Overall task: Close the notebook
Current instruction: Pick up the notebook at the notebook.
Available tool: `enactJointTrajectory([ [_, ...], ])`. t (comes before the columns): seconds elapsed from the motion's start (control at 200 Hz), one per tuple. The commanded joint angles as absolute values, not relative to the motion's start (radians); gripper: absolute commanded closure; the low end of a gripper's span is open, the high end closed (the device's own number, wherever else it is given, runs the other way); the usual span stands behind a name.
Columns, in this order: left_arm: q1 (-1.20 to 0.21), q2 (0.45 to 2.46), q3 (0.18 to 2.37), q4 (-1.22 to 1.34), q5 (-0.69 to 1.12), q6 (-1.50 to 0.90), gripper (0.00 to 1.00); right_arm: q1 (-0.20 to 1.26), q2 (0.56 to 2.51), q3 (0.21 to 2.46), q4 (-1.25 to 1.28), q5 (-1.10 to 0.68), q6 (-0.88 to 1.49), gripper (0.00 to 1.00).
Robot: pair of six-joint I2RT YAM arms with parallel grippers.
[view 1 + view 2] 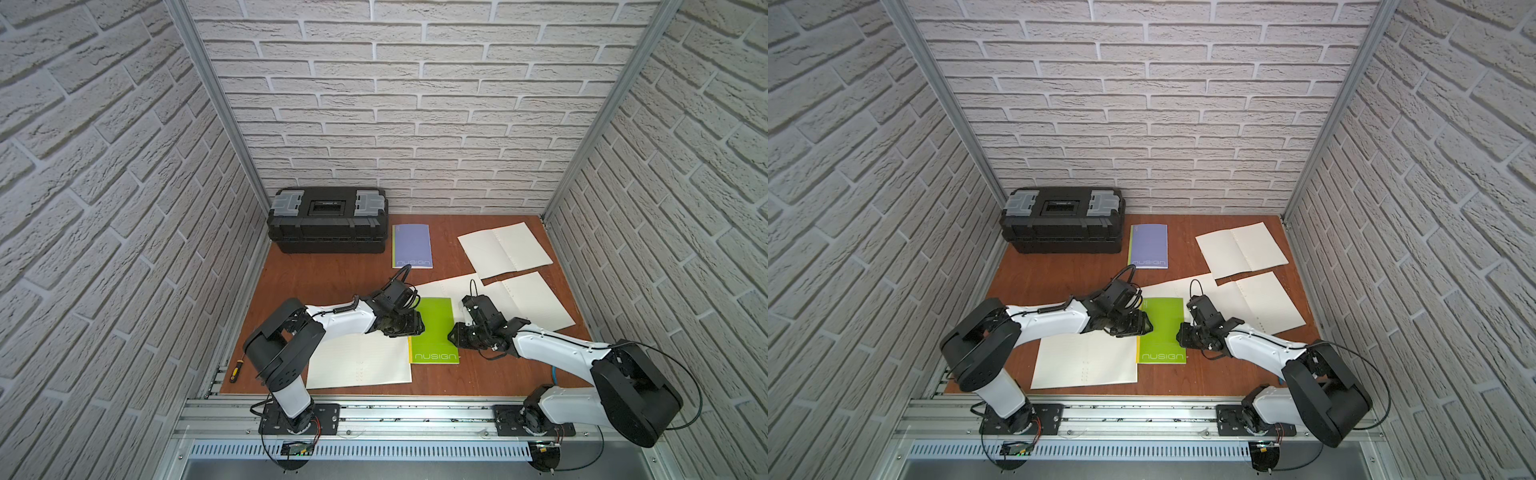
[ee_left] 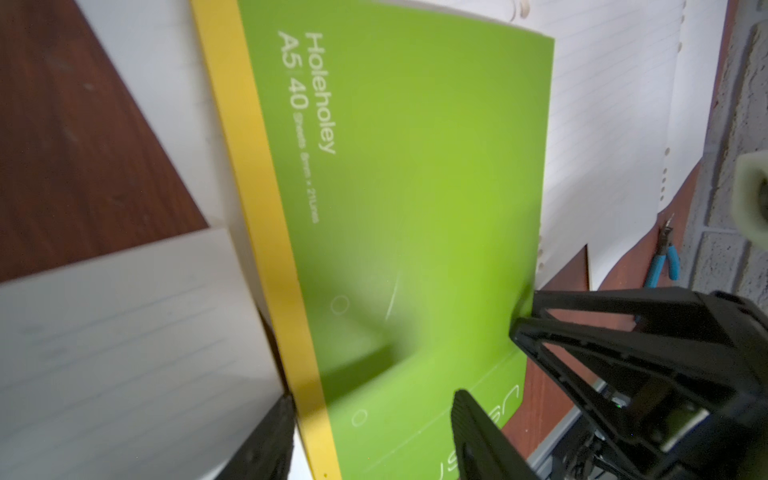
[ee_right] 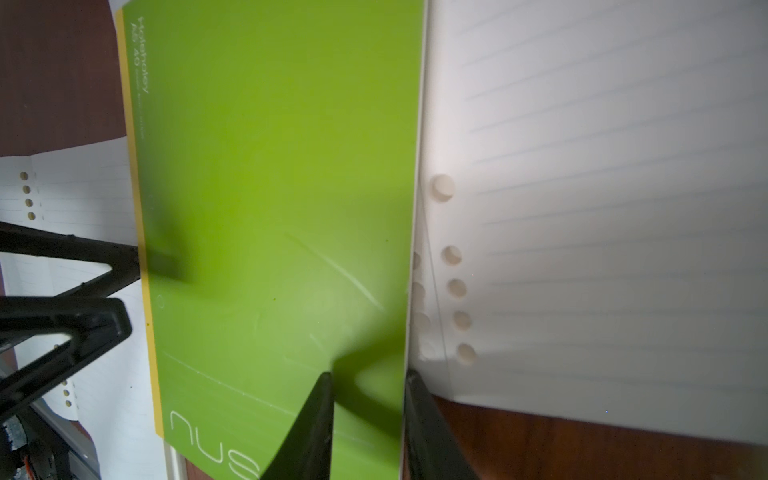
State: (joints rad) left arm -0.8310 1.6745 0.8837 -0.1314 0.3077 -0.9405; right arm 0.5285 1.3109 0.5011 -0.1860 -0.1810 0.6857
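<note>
This looks like a robot test cell dressed as a workshop. Three walls of brick-pattern panels (image 1: 415,104) stand between bare aluminium posts (image 1: 210,83) and close in a small wood-grain worktop (image 1: 332,278). The left arm (image 1: 340,318) and the right arm (image 1: 552,345) are bolted to a slotted aluminium rail (image 1: 415,409) along its near edge. A black toolbox (image 1: 328,220) stands at the back, and a screwdriver (image 1: 236,371) lies by the left edge. What look like blue-handled pliers (image 2: 664,266) show, blurred, in the left wrist view.

White-and-black arms (image 1: 340,319), black cables (image 1: 345,308)
</note>
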Motion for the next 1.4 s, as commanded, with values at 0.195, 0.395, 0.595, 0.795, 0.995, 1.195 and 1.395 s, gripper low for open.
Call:
enactJointTrajectory([
  [0.195,-0.845,1.626,0.884,0.052,0.43,-0.96,0.39,0.557,1.274,0.504,-0.199,-0.226,0.695,0.69],
  [0.395,-0.844,1.626,0.872,0.098,0.45,-0.98,0.39,0.557,1.28,0.503,-0.192,-0.23,0.696,0.69],
  [0.595,-0.844,1.626,0.872,0.089,0.442,-0.978,0.39,0.557,1.275,0.502,-0.199,-0.22,0.699,0.69],
  [0.795,-0.844,1.644,0.895,-0.003,0.407,-0.956,0.4,0.557,1.251,0.509,-0.234,-0.2,0.696,0.68],
  [0.995,-0.848,1.641,0.908,-0.13,0.341,-0.923,0.4,0.557,1.241,0.506,-0.247,-0.188,0.697,0.67],
  [1.195,-0.868,1.651,0.924,-0.203,0.309,-0.902,0.4,0.557,1.241,0.504,-0.25,-0.184,0.698,0.67],
  [1.395,-0.888,1.641,0.923,-0.274,0.255,-0.895,0.4,0.556,1.228,0.502,-0.265,-0.175,0.695,0.67],
])
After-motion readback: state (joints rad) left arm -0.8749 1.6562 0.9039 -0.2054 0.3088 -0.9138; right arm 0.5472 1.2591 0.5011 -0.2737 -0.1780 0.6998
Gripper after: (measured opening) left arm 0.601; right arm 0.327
